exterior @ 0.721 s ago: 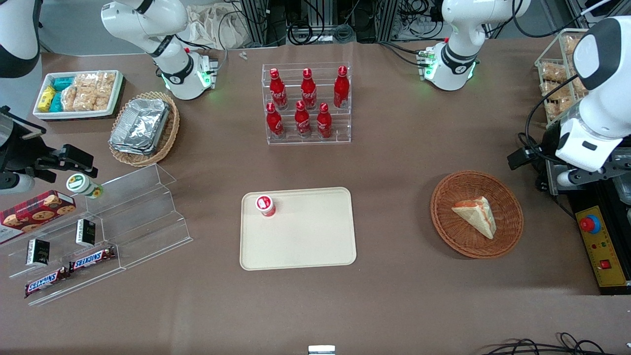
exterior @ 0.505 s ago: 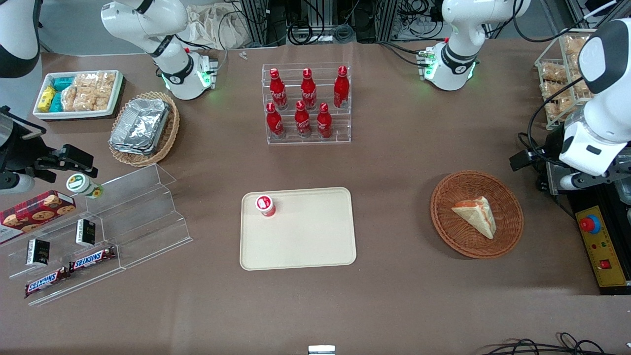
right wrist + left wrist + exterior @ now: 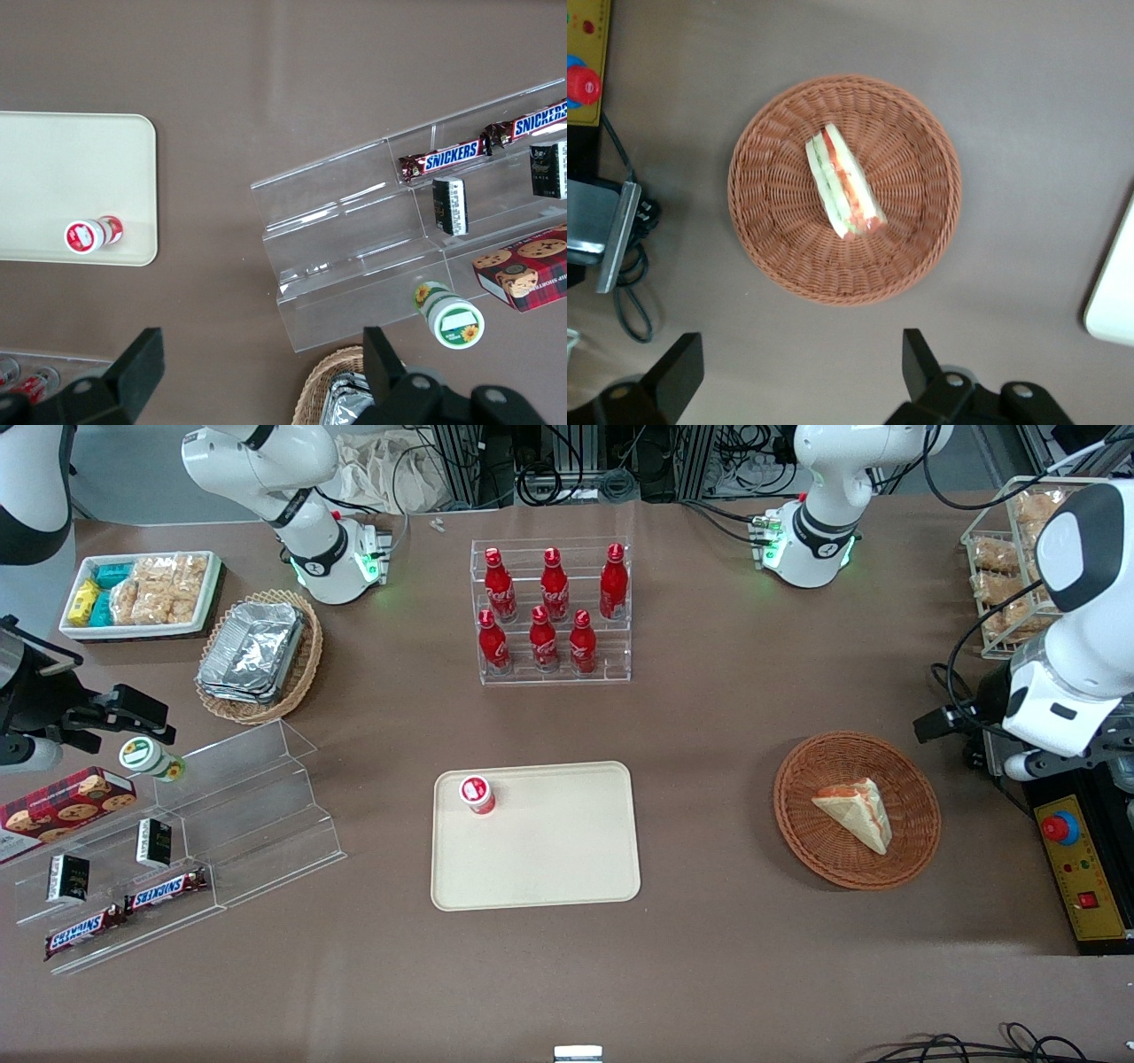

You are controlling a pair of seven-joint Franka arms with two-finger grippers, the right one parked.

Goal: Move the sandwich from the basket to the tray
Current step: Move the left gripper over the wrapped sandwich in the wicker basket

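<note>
Nothing done yet on the transfer. Sandwich lying in the basket, filling edge up as seen from the wrist camera, toward the working arm's end of the table. Tray near the table's middle, well apart from the basket, carrying only 1 small red-capped bottle at a corner, with plenty of bare surface for the wedge.

Gripper held high above the table beside the basket, spread wide and carrying nothing; both dark fingers visible in the wrist view with a broad gap between. No contact with sandwich or basket.

Judged stage: approach, start of the job. Left to do: centring over the sandwich, descent into the basket, closing across the wedge, lift, carry toward the tray, release on open tray surface away from the bottle. Probably a light squeeze needed, soft bread deforming easily.
</note>
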